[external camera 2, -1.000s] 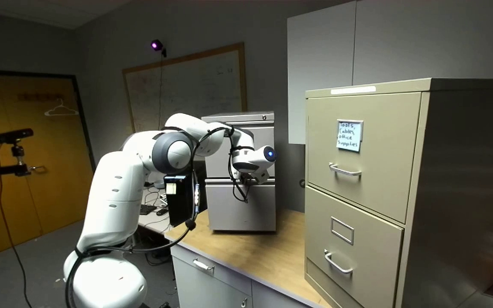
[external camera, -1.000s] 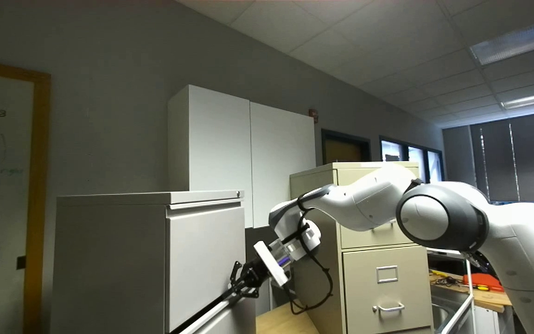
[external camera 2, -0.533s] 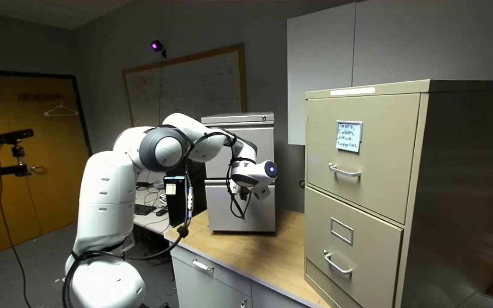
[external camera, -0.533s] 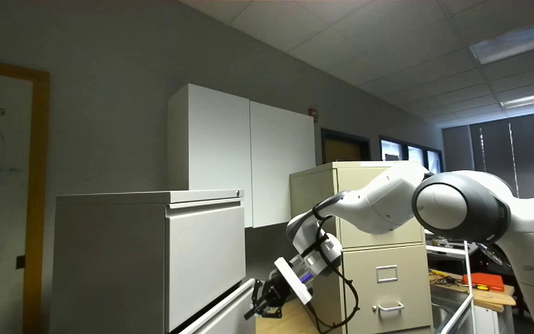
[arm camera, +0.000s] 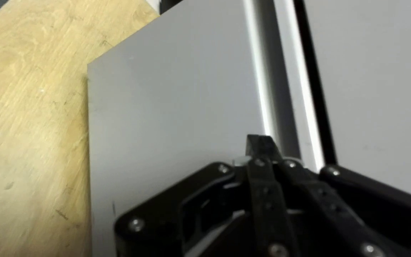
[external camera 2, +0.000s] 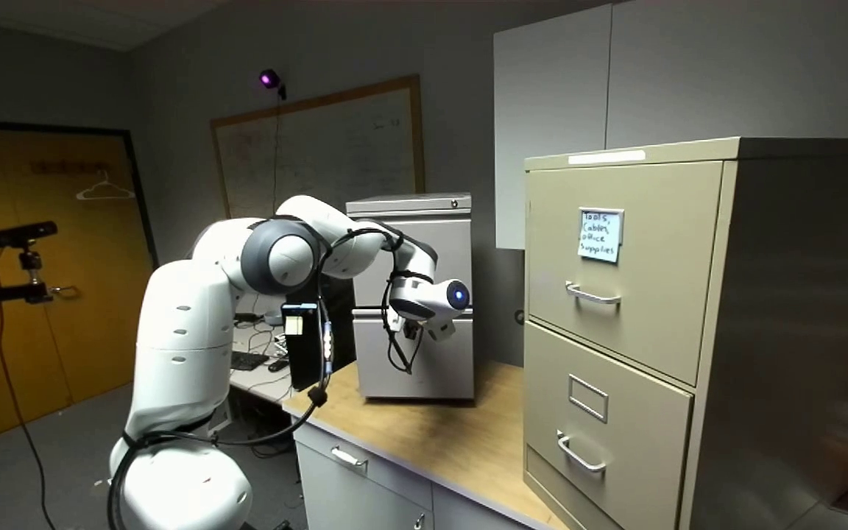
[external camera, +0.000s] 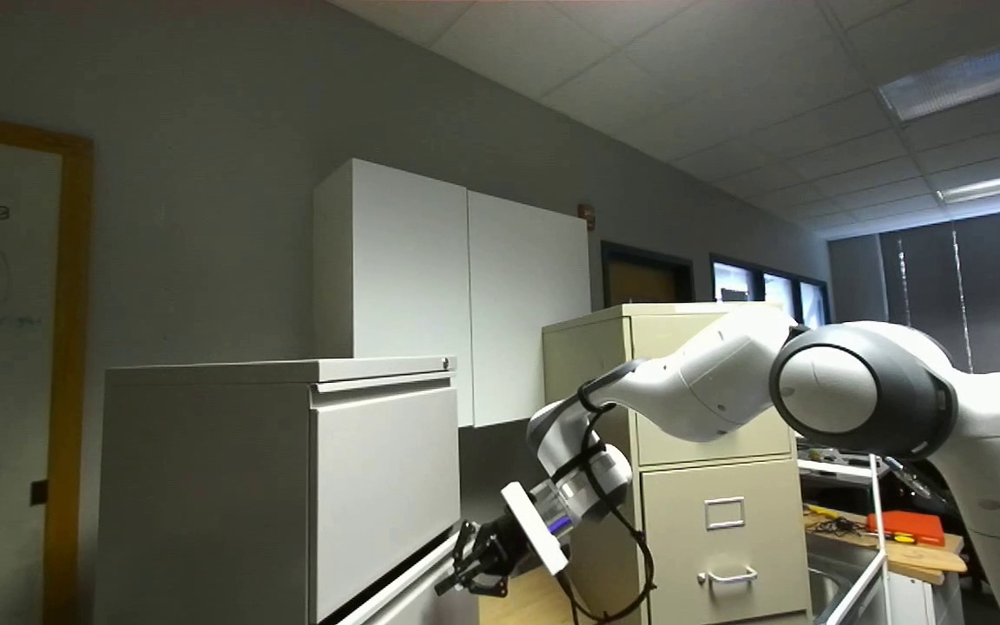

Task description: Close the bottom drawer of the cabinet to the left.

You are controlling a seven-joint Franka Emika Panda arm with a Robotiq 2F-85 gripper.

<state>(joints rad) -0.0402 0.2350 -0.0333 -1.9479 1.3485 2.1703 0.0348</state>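
My gripper [arm camera: 261, 142] black, the bottom drawer [arm camera: 177, 103] plain pale grey.
The cabinet [external camera: 292, 490] shares that grey, crossed by a black seam [arm camera: 314, 76]; the countertop [arm camera: 30, 125] is honey yellow with streaky grain; my arm [external camera 2: 181, 346] is white with dark grey rings and a blue light [external camera 2: 458, 295]; the filing cabinet [external camera 2: 659, 324] is beige, the cupboards [external camera: 413, 295] white, the whiteboard frame [external camera: 71, 365] ochre.

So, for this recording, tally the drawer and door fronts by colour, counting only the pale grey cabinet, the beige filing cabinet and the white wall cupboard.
Pale grey: 2 (upper grey drawer, bottom drawer)
Beige: 2 (upper beige drawer, lower beige drawer)
White: 2 (left cupboard door, right cupboard door)
Total: 6
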